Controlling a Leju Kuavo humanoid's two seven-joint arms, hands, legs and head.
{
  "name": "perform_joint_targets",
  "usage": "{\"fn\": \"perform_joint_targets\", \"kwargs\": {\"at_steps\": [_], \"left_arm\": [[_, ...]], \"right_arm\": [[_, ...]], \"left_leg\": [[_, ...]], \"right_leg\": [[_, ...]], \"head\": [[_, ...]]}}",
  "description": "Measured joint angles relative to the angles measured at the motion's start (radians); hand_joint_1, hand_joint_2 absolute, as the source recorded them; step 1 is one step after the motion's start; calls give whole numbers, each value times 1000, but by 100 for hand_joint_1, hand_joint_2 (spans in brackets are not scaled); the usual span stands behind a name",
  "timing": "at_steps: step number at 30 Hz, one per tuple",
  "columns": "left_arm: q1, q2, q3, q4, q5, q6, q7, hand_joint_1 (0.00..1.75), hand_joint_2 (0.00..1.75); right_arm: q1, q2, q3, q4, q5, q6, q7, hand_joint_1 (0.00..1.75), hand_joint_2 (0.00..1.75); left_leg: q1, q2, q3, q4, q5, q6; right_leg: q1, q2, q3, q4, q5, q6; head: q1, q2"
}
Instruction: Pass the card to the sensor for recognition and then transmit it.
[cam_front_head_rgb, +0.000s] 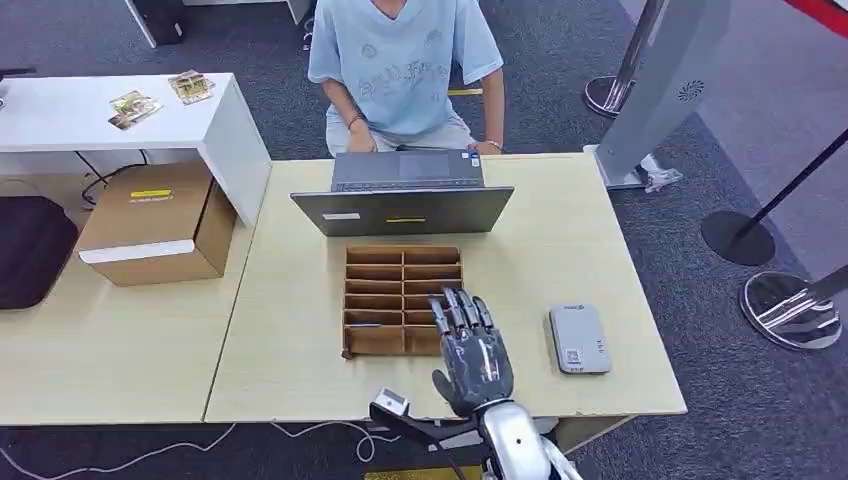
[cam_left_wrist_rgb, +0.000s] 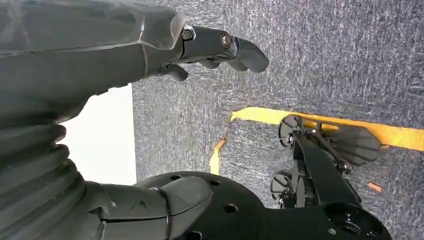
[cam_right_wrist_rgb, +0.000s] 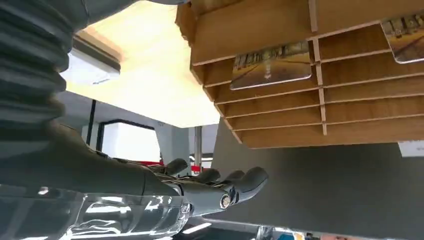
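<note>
Inside wooden organizer (cam_right_wrist_rgb: 280, 35), card (cam_right_wrist_rgb: 271, 67), second card (cam_right_wrist_rgb: 406, 35)

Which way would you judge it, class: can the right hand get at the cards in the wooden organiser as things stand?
Probably yes. The right hand hovers open over the wooden organiser, fingers above its near compartments. A card stands in an open-topped slot, and nothing lies between.

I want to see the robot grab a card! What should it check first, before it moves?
1. Right hand holds nothing, fingers apart: ok.
2. Right hand above the wooden organizer: ok.
3. Card in a slot: ok.
4. Grey sensor on the table, nothing on it: ok.
5. Left hand hangs over the carpet, out of the way: ok.
6. Which slot the fingers will reach: cannot tell.
</note>
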Motion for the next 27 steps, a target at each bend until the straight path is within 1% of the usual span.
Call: {"fn": "perform_joint_targets", "kwargs": {"at_steps": [5, 9, 13, 27], "left_arm": [[0, 0, 0, 0, 3, 0, 0, 0, 175], [-1, 0, 1, 0, 13, 0, 0, 0, 175], [-1, -5, 16, 0, 51, 0, -14, 0, 175], [-2, -9, 27, 0, 50, -8, -14, 0, 175]], "right_arm": [[-26, 10, 0, 41, -4, -2, -6, 0, 175], [-49, 13, 0, 85, -32, -17, -23, 0, 175], [-66, 13, -1, 129, -50, -32, -21, 0, 175], [-92, 21, -3, 205, -49, -35, -21, 0, 175]], "left_leg": [[0, 0, 0, 0, 0, 0], [0, 0, 0, 0, 0, 0], [0, 0, 0, 0, 0, 0], [0, 0, 0, 0, 0, 0]], "right_leg": [[0, 0, 0, 0, 0, 0], [0, 0, 0, 0, 0, 0], [0, 0, 0, 0, 0, 0], [0, 0, 0, 0, 0, 0]], "head": [[0, 0], [0, 0], [0, 0], [0, 0]]}}
